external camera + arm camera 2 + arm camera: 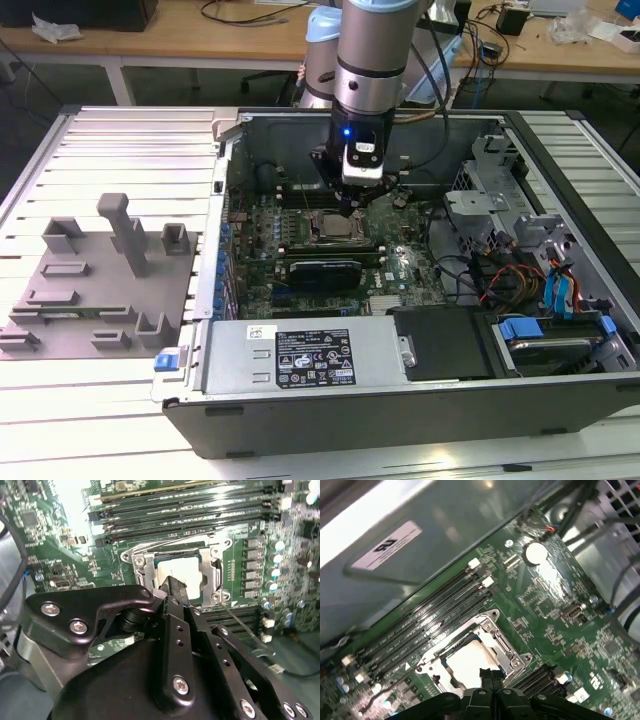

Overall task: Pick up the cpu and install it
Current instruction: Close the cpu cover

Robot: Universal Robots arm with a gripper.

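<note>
Silver-grey arm (372, 60) with a pale blue joint cap (322, 28) and a blue light (345, 131) carries a black gripper (172, 585), its linkage plates (90, 607) fastened by silver screws (180, 685).

slatted table (120, 150) w/ pc case (400, 405), fixture (95, 300)

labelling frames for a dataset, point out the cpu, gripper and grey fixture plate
cpu (182, 570), second wrist view, middle of its silvery top
gripper (490, 674), first wrist view, between its fingertips
grey fixture plate (105, 290), exterior view, bare flat part
</note>
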